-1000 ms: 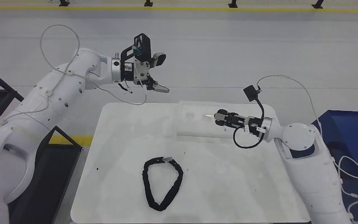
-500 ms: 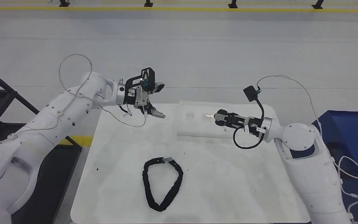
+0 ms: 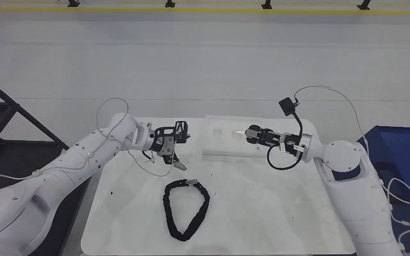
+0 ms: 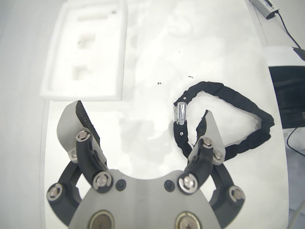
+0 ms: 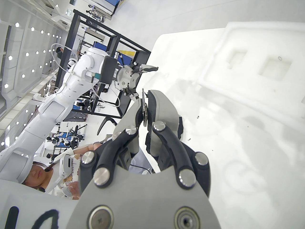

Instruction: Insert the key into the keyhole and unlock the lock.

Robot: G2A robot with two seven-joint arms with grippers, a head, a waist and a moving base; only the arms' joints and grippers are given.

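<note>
1. Landmark for all positions: white foam tray (image 3: 221, 146), which sits at the far edge of the table (image 3: 269, 205).
2. Lock (image 4: 228, 91): a black fabric-sleeved chain in a closed loop, lying flat on the table. It is nearer the robot than the foam tray and well apart from it, offset toward the tray's left end.
3. The loop's two ends meet at a short silver cylinder (image 4: 181, 113) on the side of the loop that faces the tray. The keyhole itself cannot be made out.
4. Left gripper (image 4: 145, 117): fingers spread wide, nothing between them. It hangs over the table just off the tray's left end, between the tray and the lock. In the left wrist view the silver cylinder shows just inside one fingertip (image 4: 209, 122). That finger is well above the chain, not touching it.
5. Right gripper (image 5: 146, 98): fingers clamped together on the key (image 3: 239, 132), seen edge-on as a thin metal strip between the pads.
6. The right gripper sits over the right half of the foam tray, with the key's blade pointing toward the tray's left end, well apart from the lock.
</note>
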